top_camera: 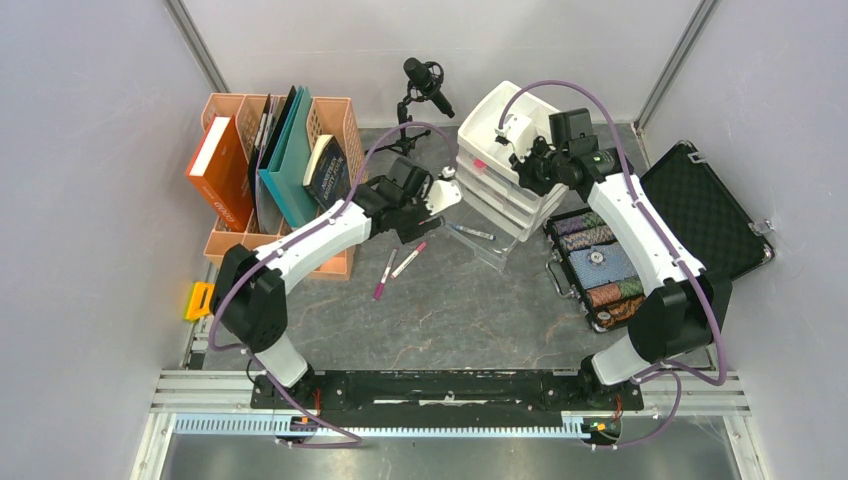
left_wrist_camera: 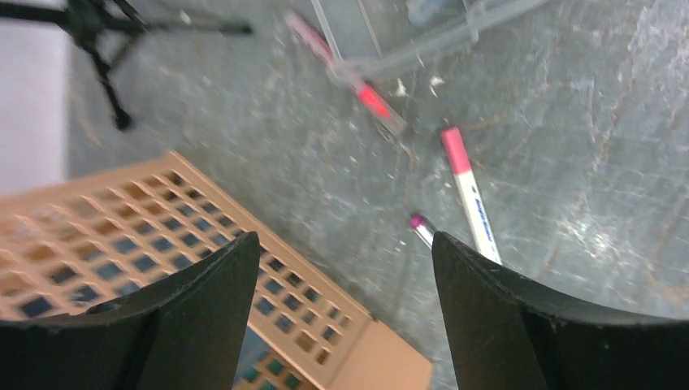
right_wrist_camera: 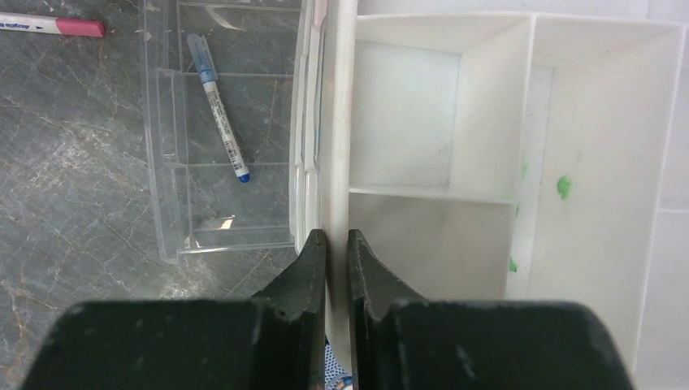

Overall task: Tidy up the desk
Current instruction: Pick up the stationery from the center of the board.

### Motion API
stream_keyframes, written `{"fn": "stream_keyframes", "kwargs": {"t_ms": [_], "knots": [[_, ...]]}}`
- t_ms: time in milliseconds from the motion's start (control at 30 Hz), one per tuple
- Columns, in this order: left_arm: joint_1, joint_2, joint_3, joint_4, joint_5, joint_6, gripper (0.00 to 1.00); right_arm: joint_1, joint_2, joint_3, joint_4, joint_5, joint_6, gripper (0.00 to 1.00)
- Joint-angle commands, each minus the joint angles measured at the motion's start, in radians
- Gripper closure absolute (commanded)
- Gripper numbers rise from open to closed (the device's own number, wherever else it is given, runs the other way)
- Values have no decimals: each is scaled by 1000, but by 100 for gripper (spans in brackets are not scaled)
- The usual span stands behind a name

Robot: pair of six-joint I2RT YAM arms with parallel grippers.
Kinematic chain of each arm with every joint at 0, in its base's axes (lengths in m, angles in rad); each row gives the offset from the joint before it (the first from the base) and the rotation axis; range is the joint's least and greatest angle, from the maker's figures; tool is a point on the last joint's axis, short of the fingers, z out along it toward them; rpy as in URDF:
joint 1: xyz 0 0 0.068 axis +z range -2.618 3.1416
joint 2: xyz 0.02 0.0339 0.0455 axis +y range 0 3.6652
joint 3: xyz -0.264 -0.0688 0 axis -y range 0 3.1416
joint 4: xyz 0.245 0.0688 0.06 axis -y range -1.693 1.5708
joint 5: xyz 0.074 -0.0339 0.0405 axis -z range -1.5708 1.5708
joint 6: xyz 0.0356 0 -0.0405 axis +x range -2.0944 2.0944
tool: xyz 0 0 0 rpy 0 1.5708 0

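Pinching: right hand (right_wrist_camera: 337, 248) clamped on white tray (right_wrist_camera: 487, 106) wall
Hovering: left hand (left_wrist_camera: 345, 244), wide apart, over desk (left_wrist_camera: 244, 122)
Below: pink pen (left_wrist_camera: 471, 195), beside orange basket (left_wrist_camera: 122, 236)

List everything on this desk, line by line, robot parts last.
desk: one, dark grey, under everything
rack: one, orange, back left
books and folders: several, orange, teal, dark, upright in rack
microphone: one, black, on tripod, back centre
drawer unit: one, white, back, right of centre
clear drawer: one, transparent, before the unit
pen: one, white and blue, in clear drawer
markers: two, pink-capped, on desk beside rack
case: one, black, open, right side
chips: several rows, purple, blue, orange, green, in case
left pincer: one, black, open, empty, above desk by rack
right pincer: one, black, shut on drawer unit's top wall
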State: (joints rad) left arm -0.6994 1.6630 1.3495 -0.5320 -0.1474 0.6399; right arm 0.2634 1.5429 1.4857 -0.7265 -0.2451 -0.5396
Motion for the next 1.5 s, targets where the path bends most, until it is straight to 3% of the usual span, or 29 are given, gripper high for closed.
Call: {"fn": "stream_keyframes", "kwargs": {"t_ms": [0,200,833,1100,1267,1467], "knots": [[54,-10,-46,-103,190,-217,17,-17,-20,-28,-53,69,-34,100],[74,53,-40,-149,273,-281,21,-17,-23,-40,-50,67,-30,100],[74,255,-12,-90,263,-312,32,-17,-33,-53,-53,71,-32,100],[72,287,-48,-65,260,-312,51,-17,-34,-53,-52,68,-32,100],[59,278,-56,-73,258,-290,77,-16,-32,-57,-51,64,-32,100],[34,213,-20,-143,283,-247,90,-17,-30,-57,-50,63,-30,100]]}}
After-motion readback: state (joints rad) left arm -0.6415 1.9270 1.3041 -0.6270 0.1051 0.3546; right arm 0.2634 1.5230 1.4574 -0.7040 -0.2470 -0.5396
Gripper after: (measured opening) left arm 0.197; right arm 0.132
